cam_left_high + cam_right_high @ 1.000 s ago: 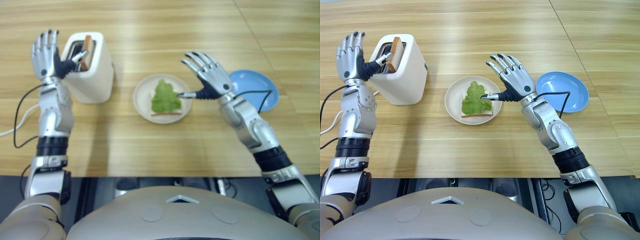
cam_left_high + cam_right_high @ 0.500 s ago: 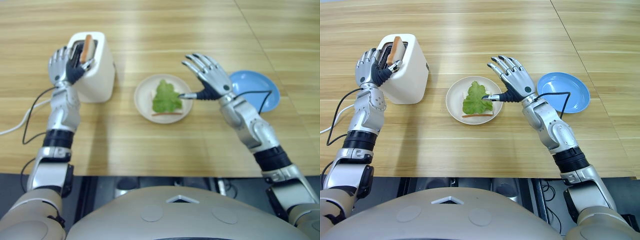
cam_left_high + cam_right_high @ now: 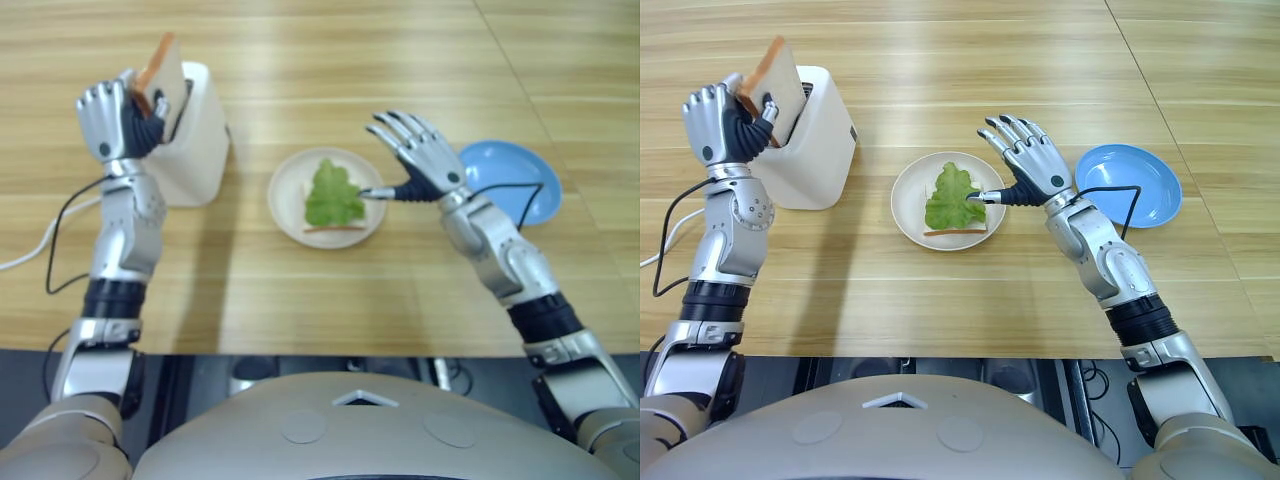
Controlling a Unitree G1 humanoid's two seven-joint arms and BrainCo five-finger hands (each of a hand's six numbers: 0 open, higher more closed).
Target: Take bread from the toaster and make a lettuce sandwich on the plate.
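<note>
A white toaster (image 3: pixel 822 140) stands at the left of the wooden table. My left hand (image 3: pixel 722 124) is shut on a slice of bread (image 3: pixel 770 78), which is lifted above the toaster's slots and tilted. At the centre, a cream plate (image 3: pixel 910 215) carries a bread slice (image 3: pixel 960 229) with a green lettuce leaf (image 3: pixel 947 197) on top. My right hand (image 3: pixel 1027 170) hovers open just right of the plate, its thumb at the plate's edge.
An empty blue plate (image 3: pixel 1140 182) lies to the right, behind my right forearm. A white cord (image 3: pixel 662 250) trails from the toaster toward the left edge. The table's front edge runs close below both arms.
My left hand closed on the bread in the toaster and lifted it up out of the slot. The right hand has stayed beside the plate.
</note>
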